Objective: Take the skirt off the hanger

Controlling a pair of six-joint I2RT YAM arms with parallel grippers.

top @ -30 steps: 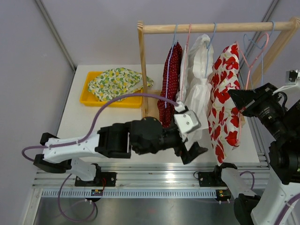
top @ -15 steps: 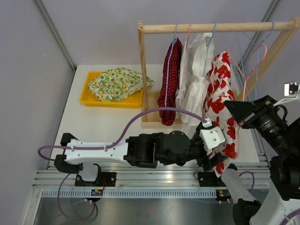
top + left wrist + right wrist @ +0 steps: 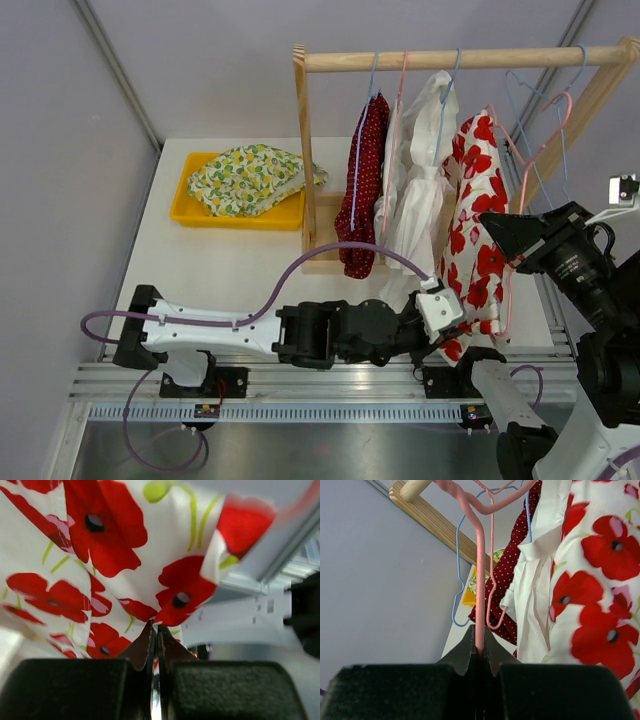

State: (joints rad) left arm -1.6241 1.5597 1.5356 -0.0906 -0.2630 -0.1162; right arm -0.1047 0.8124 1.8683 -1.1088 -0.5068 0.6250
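The skirt (image 3: 476, 215), white with red poppies, hangs at the right end of the rack on a pink hanger (image 3: 541, 132). My left gripper (image 3: 456, 340) reaches across the front edge and is shut on the skirt's bottom hem; in the left wrist view the jaws (image 3: 155, 630) pinch the poppy cloth (image 3: 125, 555) between their tips. My right gripper (image 3: 502, 230) is to the right of the skirt, shut on the pink hanger's wire (image 3: 480, 580), which runs straight up from its fingertips (image 3: 480, 647). The skirt (image 3: 600, 580) fills the right of that view.
A wooden rack (image 3: 450, 58) also carries a red polka-dot garment (image 3: 362, 190) and a white garment (image 3: 420, 190) on thin hangers, plus a bare blue hanger (image 3: 459, 570). A yellow tray (image 3: 188, 212) with a floral cloth (image 3: 250, 175) sits at the back left.
My left arm swung right from beneath the white garment to the skirt's bottom edge, and its jaws went from open to shut on the hem. The skirt shifted left.
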